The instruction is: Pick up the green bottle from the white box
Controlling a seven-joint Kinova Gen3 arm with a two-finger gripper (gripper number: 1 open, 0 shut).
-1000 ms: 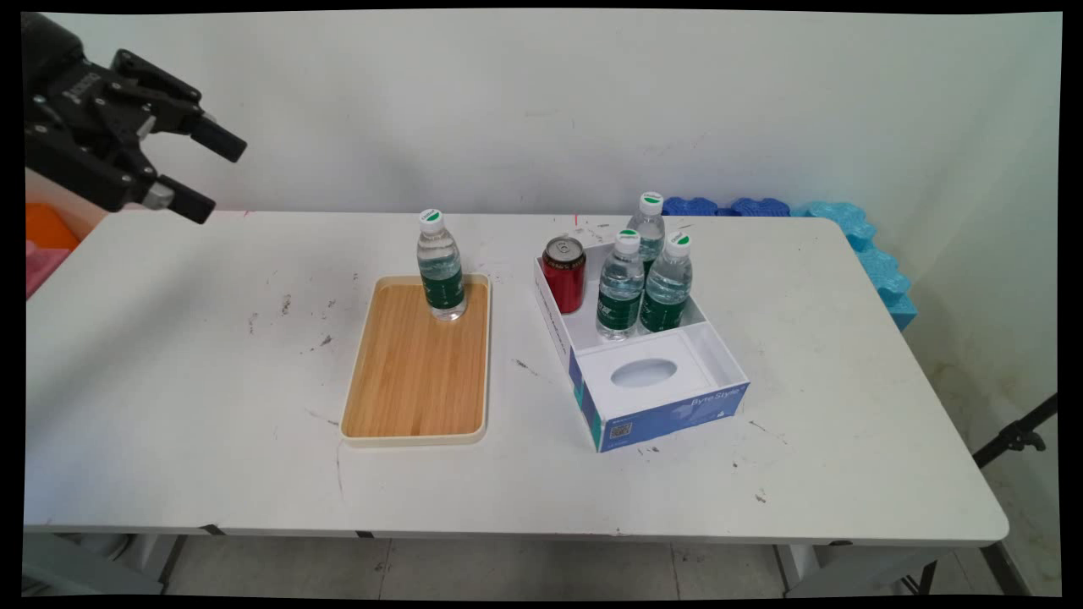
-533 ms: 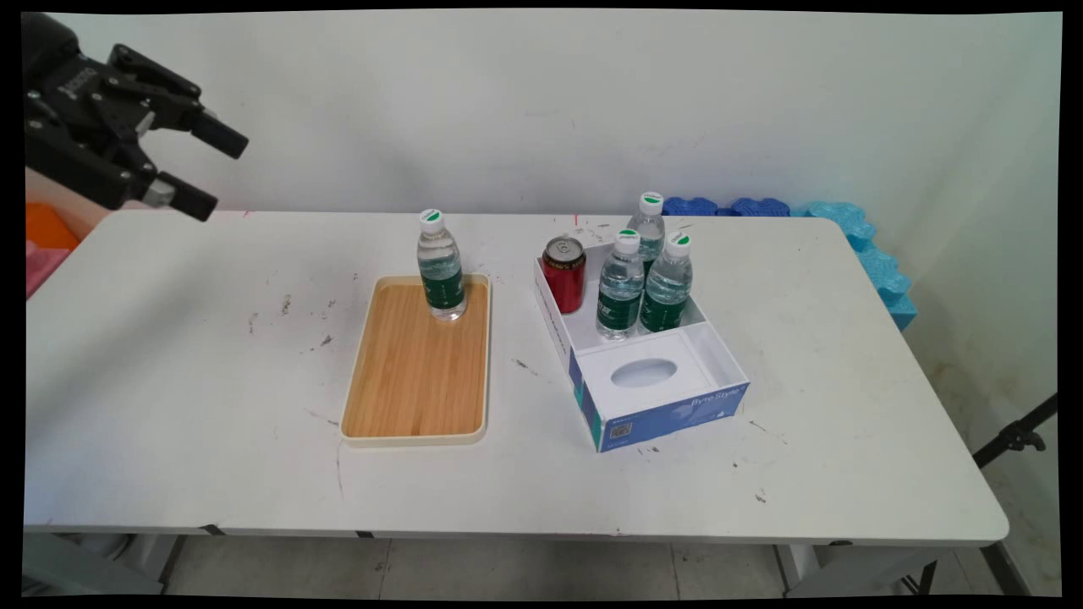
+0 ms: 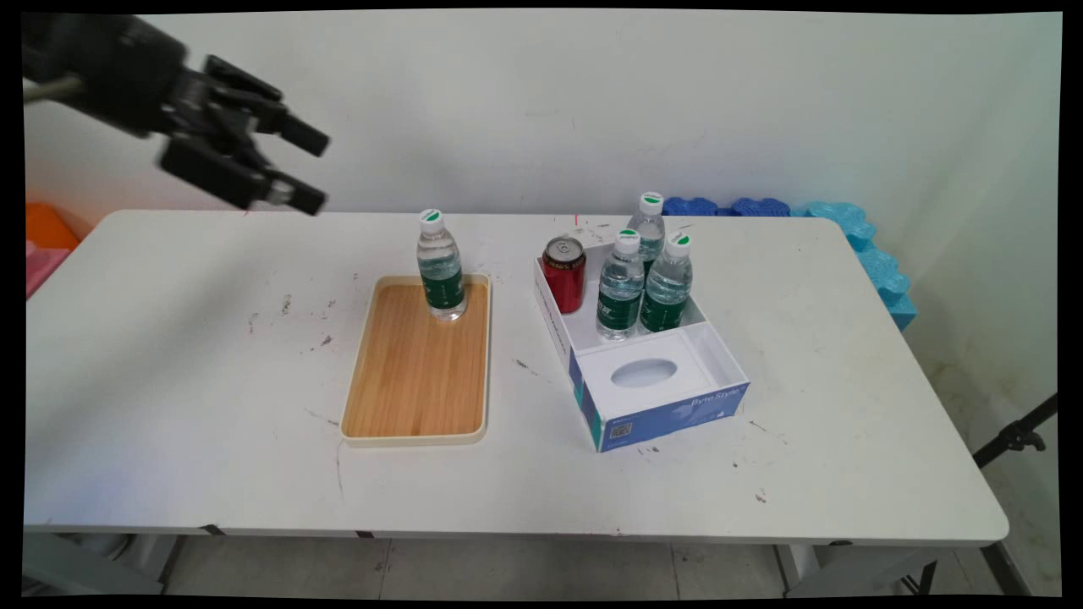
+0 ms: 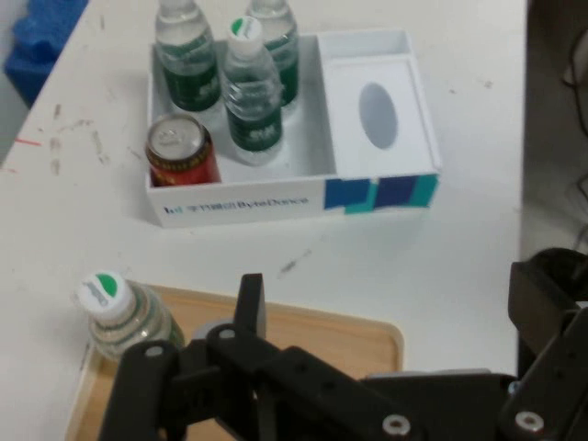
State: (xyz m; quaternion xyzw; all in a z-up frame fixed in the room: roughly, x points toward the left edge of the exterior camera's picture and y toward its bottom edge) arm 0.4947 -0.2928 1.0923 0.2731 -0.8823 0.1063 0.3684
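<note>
High over the table's [image 3: 169,355] far left, the gripper [image 3: 315,173] hangs tilted, fingers spread wide and holding nothing; nearest stands a water bottle [image 3: 440,266] upright on a wooden tray [image 3: 415,381]; behind, a pale wall [image 3: 541,101].

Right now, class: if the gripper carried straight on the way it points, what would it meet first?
Probably the water bottle standing on the wooden tray; the open gripper points down-right toward it, though depth is uncertain.
</note>
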